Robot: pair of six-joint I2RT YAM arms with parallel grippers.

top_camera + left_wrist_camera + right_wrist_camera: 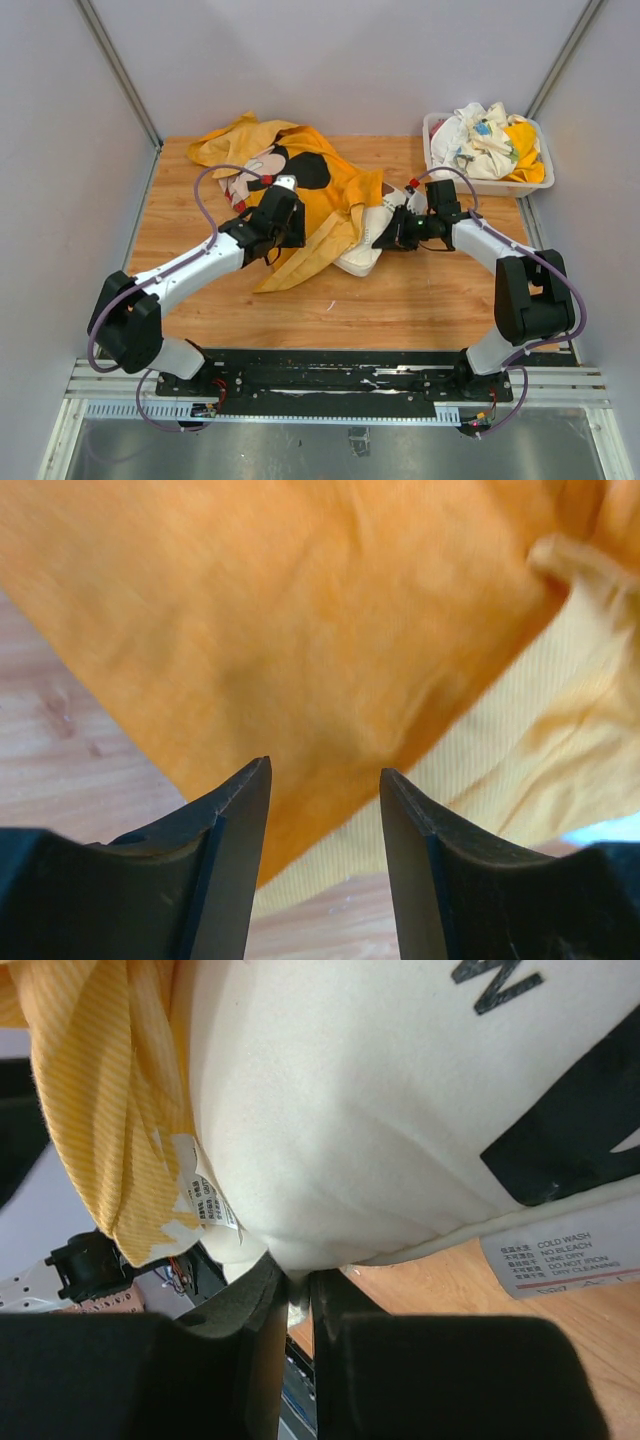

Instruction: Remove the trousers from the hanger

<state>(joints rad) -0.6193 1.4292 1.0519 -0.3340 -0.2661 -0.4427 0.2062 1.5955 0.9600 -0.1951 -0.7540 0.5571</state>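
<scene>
The trousers (320,205) are orange-yellow with a cartoon mouse print and a cream part (365,250), and lie crumpled mid-table. I cannot make out the hanger; it is hidden or out of view. My left gripper (285,228) hovers over the orange cloth with its jaws open and nothing between them; in the left wrist view (325,780) orange fabric (300,630) and a pale ribbed hem (560,710) lie beyond the fingers. My right gripper (397,236) is shut on the edge of the cream fabric (350,1130), pinched between the fingers (298,1290). Care labels (205,1200) hang by it.
A white basket (440,165) holding crumpled light clothes stands at the back right corner. Grey walls close in the wooden table (420,300) on three sides. A small scrap (330,305) lies on the wood near the front.
</scene>
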